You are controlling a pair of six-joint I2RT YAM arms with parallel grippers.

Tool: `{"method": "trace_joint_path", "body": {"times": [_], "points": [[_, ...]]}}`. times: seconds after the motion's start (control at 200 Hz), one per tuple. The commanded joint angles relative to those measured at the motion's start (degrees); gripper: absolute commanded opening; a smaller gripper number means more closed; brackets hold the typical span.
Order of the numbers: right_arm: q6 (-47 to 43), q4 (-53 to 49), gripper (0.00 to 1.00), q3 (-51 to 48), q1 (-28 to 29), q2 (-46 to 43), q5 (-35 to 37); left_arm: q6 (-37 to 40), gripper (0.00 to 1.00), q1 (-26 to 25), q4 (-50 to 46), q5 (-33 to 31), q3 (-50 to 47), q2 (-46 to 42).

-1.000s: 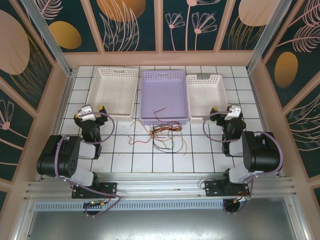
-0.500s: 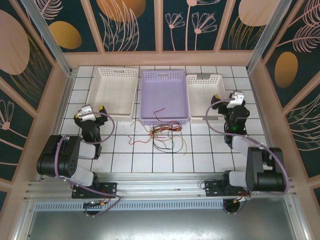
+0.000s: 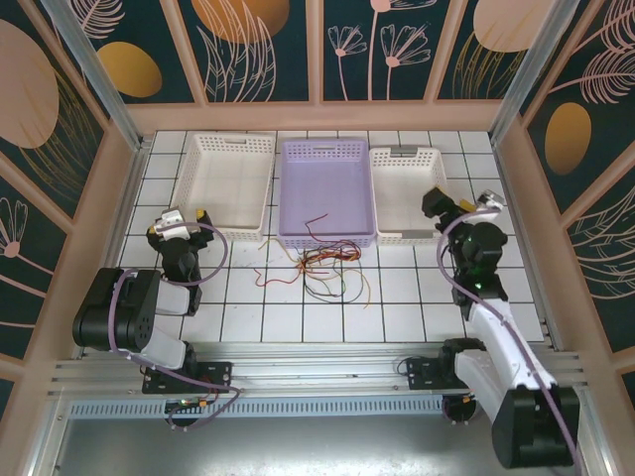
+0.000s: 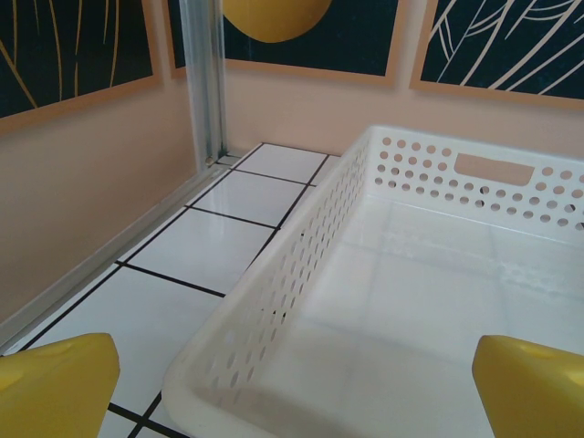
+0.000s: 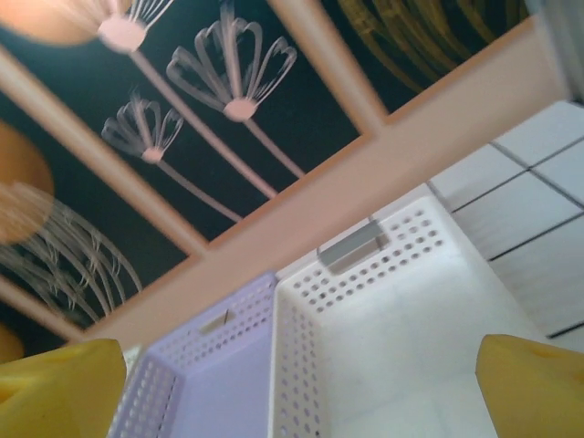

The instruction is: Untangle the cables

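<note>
Right claw (image 3: 459,205) agape beside white basket (image 3: 380,198)

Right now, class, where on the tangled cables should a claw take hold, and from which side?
Grip the loose strand trailing left from the cables, coming straight down from above: it lies flat on the tiles, alone, clear of the knot.

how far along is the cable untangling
Done: nothing visible yet. The cables lie in one knotted bundle on the tiles in front of the purple basket, with one thin strand reaching into it. In hand: nothing; the left gripper and right gripper are both open, empty and well away from the bundle. Left: separating every wire.
</note>
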Motion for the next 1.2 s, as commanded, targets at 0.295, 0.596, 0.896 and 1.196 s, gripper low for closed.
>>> {"method": "trace_joint_path", "body": {"times": [0.295,0.596,0.896,1.196], "points": [[-7.6,-15.4,0.99,7.8,22.4,8.3,18.8,0.6,0.99,0.5,2.4,0.2,-0.3,-0.3],[-9.9,-18.9,0.99,10.6,37.3,14.5,19.8,0.6,0.99,0.6,2.3,0.3,-0.4,-0.3],[-11.2,-23.9,0.99,14.9,47.2,14.8,14.4,0.9,0.99,0.5,-0.6,0.9,0.1,-2.6],[-12.8,-26.7,0.99,19.6,48.3,19.7,12.1,-3.2,0.99,0.4,-16.9,1.9,0.6,-19.0]]}}
